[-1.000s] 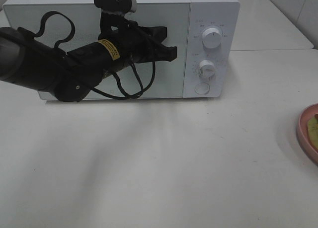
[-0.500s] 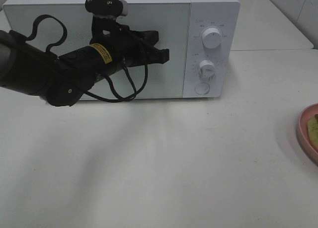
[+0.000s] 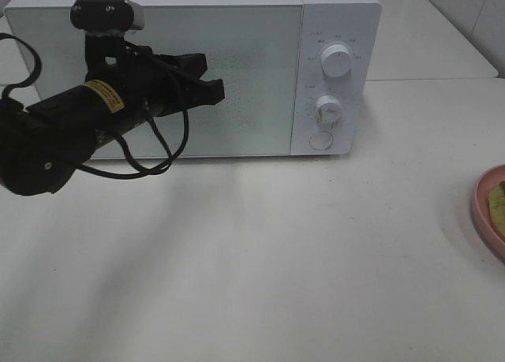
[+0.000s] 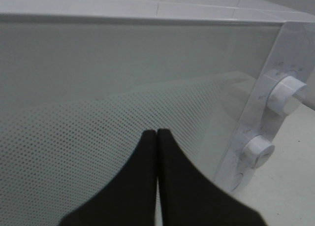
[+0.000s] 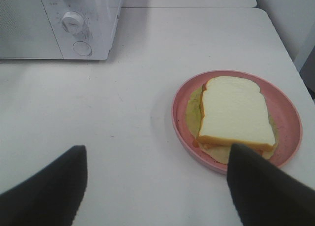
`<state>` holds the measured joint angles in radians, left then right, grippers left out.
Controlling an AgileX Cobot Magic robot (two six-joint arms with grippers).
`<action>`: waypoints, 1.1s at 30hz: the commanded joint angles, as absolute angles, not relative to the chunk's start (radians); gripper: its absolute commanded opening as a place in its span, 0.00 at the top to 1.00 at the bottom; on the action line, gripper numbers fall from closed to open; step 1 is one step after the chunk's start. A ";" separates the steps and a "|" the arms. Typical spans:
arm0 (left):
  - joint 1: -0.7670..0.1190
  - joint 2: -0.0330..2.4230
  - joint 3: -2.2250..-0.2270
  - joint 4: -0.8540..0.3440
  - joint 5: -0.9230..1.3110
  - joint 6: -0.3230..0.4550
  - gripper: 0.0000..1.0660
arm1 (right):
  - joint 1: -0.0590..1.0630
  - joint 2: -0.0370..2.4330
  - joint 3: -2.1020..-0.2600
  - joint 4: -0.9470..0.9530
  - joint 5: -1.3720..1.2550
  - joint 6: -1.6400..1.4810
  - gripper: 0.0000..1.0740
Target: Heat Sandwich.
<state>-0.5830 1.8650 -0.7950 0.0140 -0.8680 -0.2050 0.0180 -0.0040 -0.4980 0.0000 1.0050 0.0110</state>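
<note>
L gripper jaws shut, empty, at oven door; may slip off. R gripper wide open, empty, near sandwich.

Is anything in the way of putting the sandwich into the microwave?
Yes. The microwave door is shut, so the sandwich on its pink plate can't go in. The bare table between them holds nothing.

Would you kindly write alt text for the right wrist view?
A sandwich of white bread lies on a round pink plate on a white table, seen between two black fingers set wide apart. A white microwave with a dial stands behind.
</note>
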 commanded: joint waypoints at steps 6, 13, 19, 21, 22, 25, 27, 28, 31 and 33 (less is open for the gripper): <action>-0.584 1.705 -0.645 0.083 -0.881 -0.208 1.00 | 0.011 -0.032 -0.497 0.000 0.997 0.008 0.30; -0.584 1.582 -0.471 0.084 -0.878 -0.237 0.80 | 0.011 -0.032 -0.497 0.000 0.997 0.008 0.30; -0.584 1.536 -0.405 0.081 -0.868 -0.248 0.08 | 0.011 -0.032 -0.497 0.000 0.997 0.008 0.30; -0.584 1.534 -0.395 0.083 -0.837 -0.248 0.07 | 0.011 -0.032 -0.497 0.000 0.997 0.008 0.30; -0.584 1.534 -0.394 0.086 -0.818 -0.249 0.07 | 0.011 -0.032 -0.497 0.000 0.997 0.008 0.30; -0.584 1.533 -0.394 0.118 -0.783 -0.249 0.08 | 0.011 -0.032 -0.497 0.000 0.997 0.008 0.30; -0.584 1.533 -0.400 0.163 -0.711 -0.256 0.08 | 0.011 -0.032 -0.497 0.000 0.997 0.008 0.30; -0.584 1.533 -0.400 0.163 -0.711 -0.256 0.08 | 0.011 -0.032 -0.497 0.000 0.997 0.008 0.30; -0.584 1.507 -0.455 0.188 -0.410 -0.307 0.08 | 0.011 -0.032 -0.497 0.000 0.997 0.008 0.30; -0.584 1.498 -0.479 0.188 -0.312 -0.311 0.08 | 0.011 -0.032 -0.497 0.000 0.997 0.008 0.30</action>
<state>-0.5830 1.5120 -0.4720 0.1870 -0.3630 -0.2950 0.0180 -0.0040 -0.4980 0.0000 1.0050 0.0110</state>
